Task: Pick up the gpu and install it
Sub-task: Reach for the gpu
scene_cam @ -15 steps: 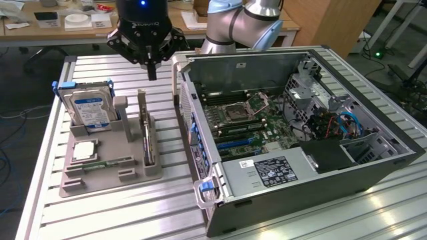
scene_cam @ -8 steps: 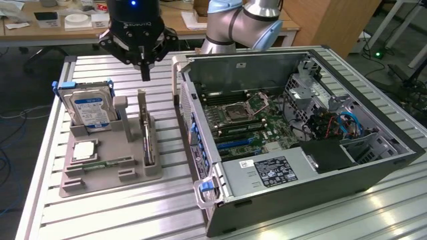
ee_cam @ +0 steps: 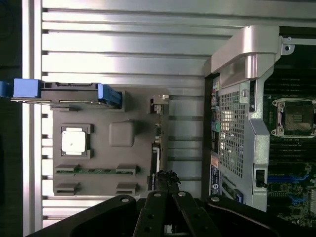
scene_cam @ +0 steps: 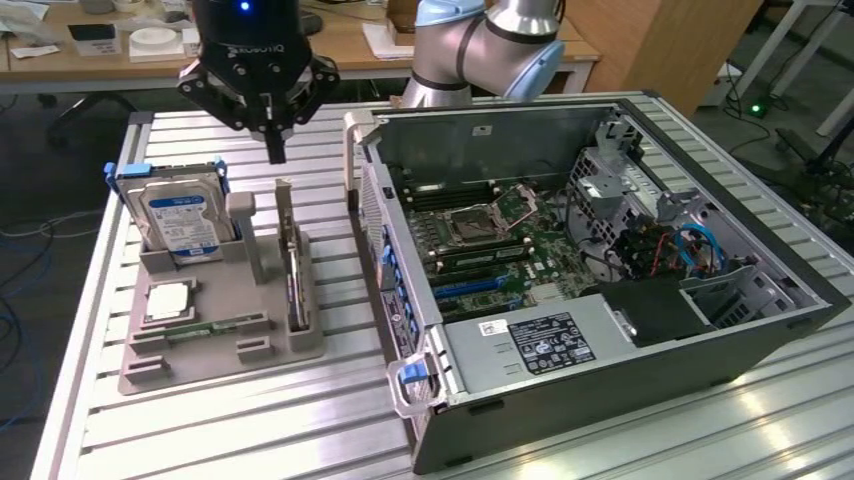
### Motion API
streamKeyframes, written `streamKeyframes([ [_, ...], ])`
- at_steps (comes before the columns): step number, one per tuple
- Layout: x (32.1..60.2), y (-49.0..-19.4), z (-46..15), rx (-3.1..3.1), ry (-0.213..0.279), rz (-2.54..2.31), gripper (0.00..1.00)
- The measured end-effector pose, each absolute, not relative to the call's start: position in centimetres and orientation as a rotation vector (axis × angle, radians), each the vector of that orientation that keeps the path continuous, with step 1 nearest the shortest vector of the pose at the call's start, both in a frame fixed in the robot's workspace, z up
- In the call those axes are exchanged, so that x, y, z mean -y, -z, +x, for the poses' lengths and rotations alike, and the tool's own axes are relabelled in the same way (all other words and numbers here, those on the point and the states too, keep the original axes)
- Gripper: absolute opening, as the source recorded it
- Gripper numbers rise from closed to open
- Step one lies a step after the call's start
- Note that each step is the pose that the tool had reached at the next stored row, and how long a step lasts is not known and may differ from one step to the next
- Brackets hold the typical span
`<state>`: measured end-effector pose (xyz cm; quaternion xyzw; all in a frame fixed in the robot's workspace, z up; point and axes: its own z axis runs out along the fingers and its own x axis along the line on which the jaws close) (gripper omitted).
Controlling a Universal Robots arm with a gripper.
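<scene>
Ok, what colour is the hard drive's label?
Blue label, best seen in the exterior view.

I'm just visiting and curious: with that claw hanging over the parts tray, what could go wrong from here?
1. The gripper is shut above the gpu; coming down like that, it might strike the card's thin top edge.
2. The hard drive stands close beside; the wide gripper could bump it.
3. The case is crowded with cables, which might snag the card.
</scene>
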<state>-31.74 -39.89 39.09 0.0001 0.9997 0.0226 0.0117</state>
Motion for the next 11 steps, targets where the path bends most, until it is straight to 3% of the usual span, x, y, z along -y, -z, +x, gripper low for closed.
streamKeyframes([
  [11,39.9,-39.1,-33.1,-3.118,-0.070,0.000,0.11],
])
